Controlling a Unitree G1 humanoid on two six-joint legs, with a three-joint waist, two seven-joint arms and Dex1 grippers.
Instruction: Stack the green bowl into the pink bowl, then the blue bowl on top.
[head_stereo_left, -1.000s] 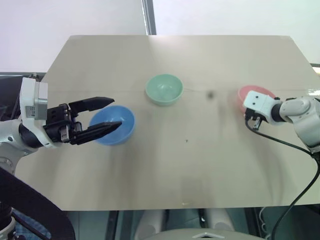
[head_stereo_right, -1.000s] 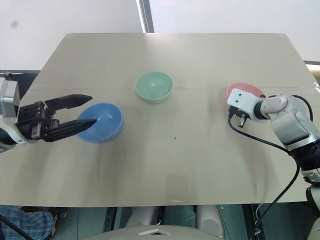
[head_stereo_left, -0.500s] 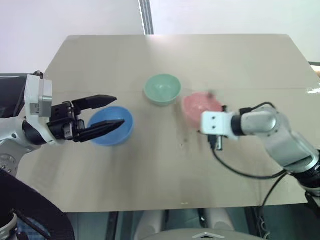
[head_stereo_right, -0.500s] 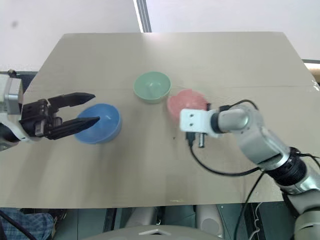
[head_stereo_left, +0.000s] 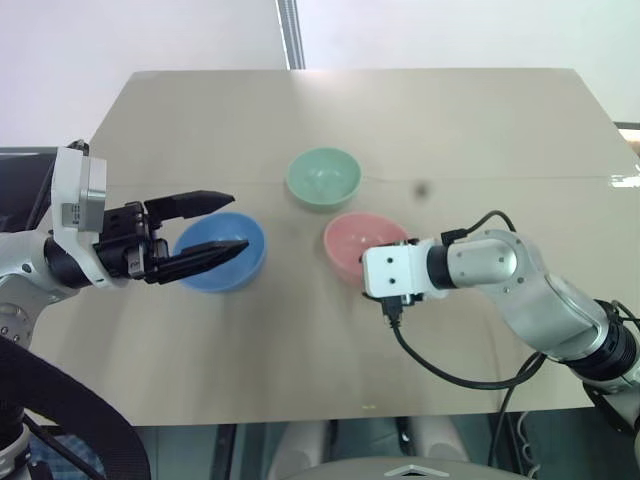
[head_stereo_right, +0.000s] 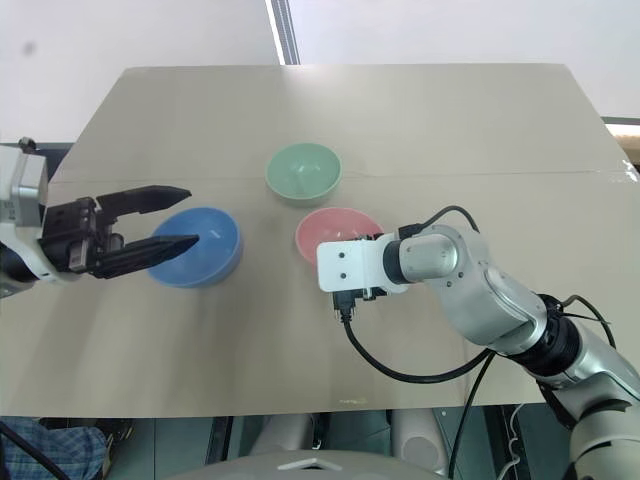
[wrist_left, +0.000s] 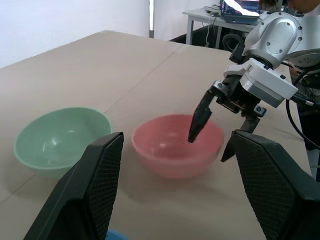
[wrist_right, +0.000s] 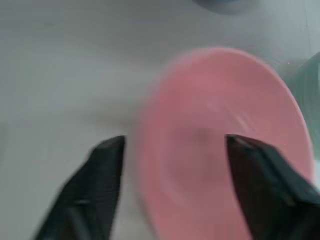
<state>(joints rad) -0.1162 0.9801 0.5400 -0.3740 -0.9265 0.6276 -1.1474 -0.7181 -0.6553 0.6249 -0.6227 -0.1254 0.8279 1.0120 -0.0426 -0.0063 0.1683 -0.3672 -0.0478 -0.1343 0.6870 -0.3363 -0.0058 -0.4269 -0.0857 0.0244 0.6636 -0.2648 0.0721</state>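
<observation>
Pink bowl (head_stereo_left: 355, 241) now relocated from table's right side to centre, just beside green bowl (head_stereo_left: 323, 177) and near blue bowl (head_stereo_left: 222, 250). Right gripper (wrist_left: 212, 131) spread, released. Left gripper (head_stereo_left: 215, 224) spread, empty. Green-bowl stacking next.

Three small upright bowls on the table: green bowl (head_stereo_left: 323, 178) farthest, pink bowl (head_stereo_left: 352, 243) near it, blue bowl (head_stereo_left: 222, 251) apart leftward.

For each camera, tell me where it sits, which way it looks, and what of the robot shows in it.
Head eye views: look down on the table, showing the left gripper and right gripper.
Left wrist view: looks level across at the green bowl and pink bowl.
Right wrist view: looks down, its fingers astride the pink bowl.
Shared: the pink bowl; the eye views also show the blue bowl.
</observation>
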